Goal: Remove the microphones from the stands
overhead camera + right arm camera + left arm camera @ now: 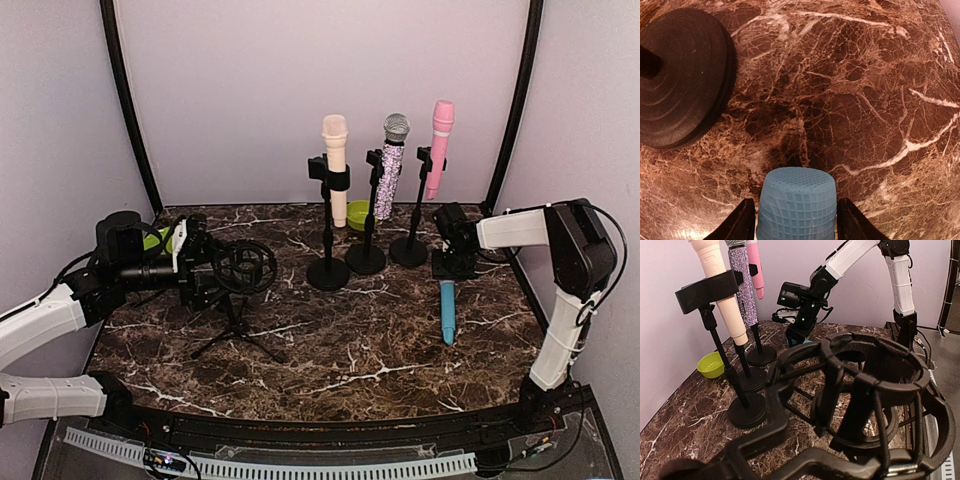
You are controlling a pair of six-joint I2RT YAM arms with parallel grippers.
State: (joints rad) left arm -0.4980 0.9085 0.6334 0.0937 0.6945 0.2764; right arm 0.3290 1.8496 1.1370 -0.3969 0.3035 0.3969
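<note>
A blue microphone (448, 312) lies flat on the marble table, right of centre. My right gripper (452, 268) hangs over its mesh head (796, 205), open, one dark finger (740, 222) on each side with a thin gap. An empty black shock-mount stand (245, 265) on a small tripod (237, 335) stands at the left. Its ring (875, 385) fills the left wrist view. My left gripper (205, 270) is right against that mount. Its fingers blend with the black frame, so their state does not show.
Three upright stands at the back hold a cream microphone (335, 160), a glittery silver one (391, 165) and a pink one (439, 145). Their round bases (328, 273) sit mid-table. A green bowl (358, 214) stands behind them. Purple walls close in the table.
</note>
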